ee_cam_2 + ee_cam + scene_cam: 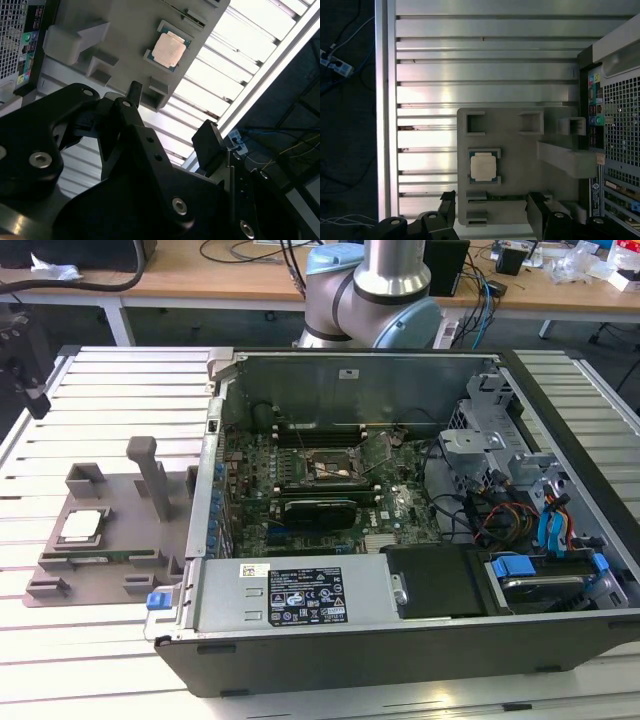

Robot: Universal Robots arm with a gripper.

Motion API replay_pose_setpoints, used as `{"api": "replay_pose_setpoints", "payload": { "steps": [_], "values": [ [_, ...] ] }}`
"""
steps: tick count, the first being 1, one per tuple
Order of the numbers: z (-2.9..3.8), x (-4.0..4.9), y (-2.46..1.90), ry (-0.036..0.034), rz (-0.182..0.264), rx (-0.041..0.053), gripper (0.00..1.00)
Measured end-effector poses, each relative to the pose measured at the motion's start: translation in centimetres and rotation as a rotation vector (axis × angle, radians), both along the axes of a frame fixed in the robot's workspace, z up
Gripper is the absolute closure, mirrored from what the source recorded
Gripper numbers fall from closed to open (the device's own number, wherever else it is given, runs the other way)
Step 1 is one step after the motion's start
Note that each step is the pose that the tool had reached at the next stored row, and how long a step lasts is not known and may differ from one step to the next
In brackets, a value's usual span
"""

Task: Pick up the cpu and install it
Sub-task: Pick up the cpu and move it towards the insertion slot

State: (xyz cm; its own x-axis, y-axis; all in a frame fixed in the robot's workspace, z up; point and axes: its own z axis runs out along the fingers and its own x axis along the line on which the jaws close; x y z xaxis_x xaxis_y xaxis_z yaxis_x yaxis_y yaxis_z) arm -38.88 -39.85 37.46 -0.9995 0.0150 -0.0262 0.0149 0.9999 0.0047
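The small flat square cpu [83, 527] [168, 50] [483, 166], silver-grey metal on top with a thin tan-green border, lies flat in a square recess of the grey plastic holder tray [120, 525] [125, 30] [520, 150]. The tray rests on the slatted aluminium counter [120, 390] [485, 70], just beside the open black computer case [400, 655].

In the first wrist view the black gripper [492, 212] has its jaws released and spread wide, with nothing held between them. The cpu sits apart from both fingertips.

A tall grey post [150, 475] [565, 160] rises from the tray between the cpu and the case wall, and low block-shaped pockets stand around the recess. Inside the case, the green motherboard [395, 510] carries a dark square socket frame [325, 470], with dark slots on either side of it. Red, blue and black cables [520, 520] crowd the drive bay towards the exterior view's right.

The grey power supply box [230, 605] bears a black label [305, 597] with white print and rows of small symbols, and a small white sticker beside it; I cannot make out the wording. The silver and pale blue arm [385, 290] stands behind the case, in front of a wooden counter [200, 275] strewn with leads.
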Motion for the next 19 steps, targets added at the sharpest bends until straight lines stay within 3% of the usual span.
{"api": "replay_pose_setpoints", "payload": {
  "steps": [19],
  "values": [
    [-1.73, 0.0, 0.0, 0.0, 0.0, 0.0, 0.32]
  ]
}}
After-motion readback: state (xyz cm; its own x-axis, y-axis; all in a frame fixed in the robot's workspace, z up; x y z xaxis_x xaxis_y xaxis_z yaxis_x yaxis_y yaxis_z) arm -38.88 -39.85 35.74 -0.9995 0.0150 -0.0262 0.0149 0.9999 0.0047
